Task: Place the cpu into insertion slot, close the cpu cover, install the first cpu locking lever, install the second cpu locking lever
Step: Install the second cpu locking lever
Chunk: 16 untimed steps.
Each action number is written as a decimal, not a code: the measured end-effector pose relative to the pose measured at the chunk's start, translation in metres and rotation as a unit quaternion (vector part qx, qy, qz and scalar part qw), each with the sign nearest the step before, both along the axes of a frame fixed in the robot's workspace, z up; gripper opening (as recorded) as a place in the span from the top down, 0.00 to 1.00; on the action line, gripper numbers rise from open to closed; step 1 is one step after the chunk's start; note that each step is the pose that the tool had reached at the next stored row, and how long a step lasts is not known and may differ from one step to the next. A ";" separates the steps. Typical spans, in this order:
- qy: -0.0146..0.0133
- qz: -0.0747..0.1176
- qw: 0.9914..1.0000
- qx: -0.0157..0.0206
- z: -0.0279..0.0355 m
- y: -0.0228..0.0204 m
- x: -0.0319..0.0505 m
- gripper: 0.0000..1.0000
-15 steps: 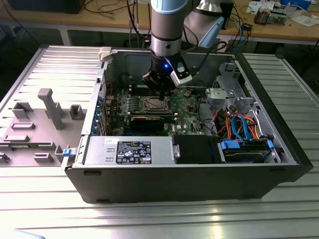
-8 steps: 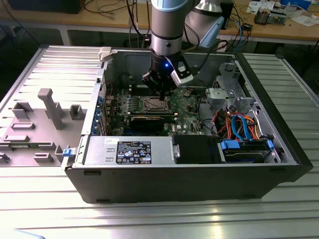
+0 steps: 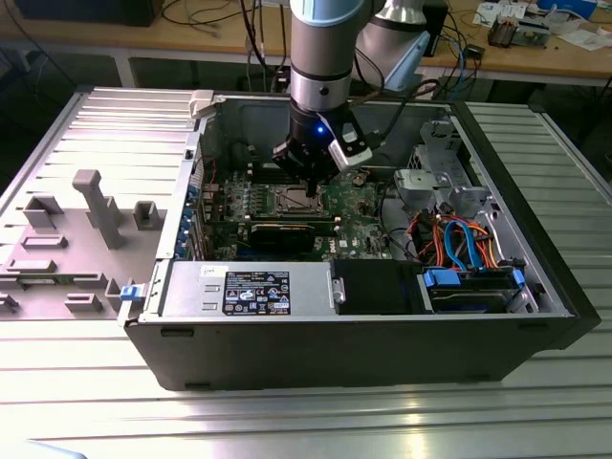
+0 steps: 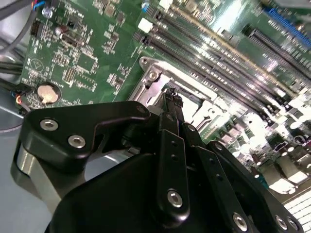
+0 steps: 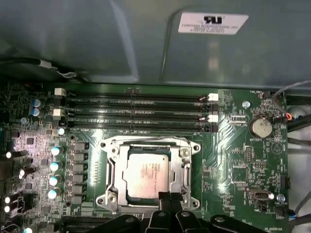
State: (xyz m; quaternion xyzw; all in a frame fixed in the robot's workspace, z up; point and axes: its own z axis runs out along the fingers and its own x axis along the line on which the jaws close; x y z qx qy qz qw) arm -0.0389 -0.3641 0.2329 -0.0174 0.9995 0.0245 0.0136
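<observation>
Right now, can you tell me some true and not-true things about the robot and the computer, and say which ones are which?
1. The cpu sits inside the insertion slot. True.
2. The cpu cover stands straight up, wide open. False: it lies flat around the chip.
3. The gripper hangs over the edge of the socket. True, as seen in the first wrist view.
4. The gripper is carrying the chip in the air. False: the chip rests in its socket on the green motherboard.
5. A round silver battery sits on the motherboard beside the memory slots. True.
</observation>
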 end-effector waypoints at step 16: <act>0.000 0.000 1.000 0.000 0.0088 -0.0166 0.0000 0.89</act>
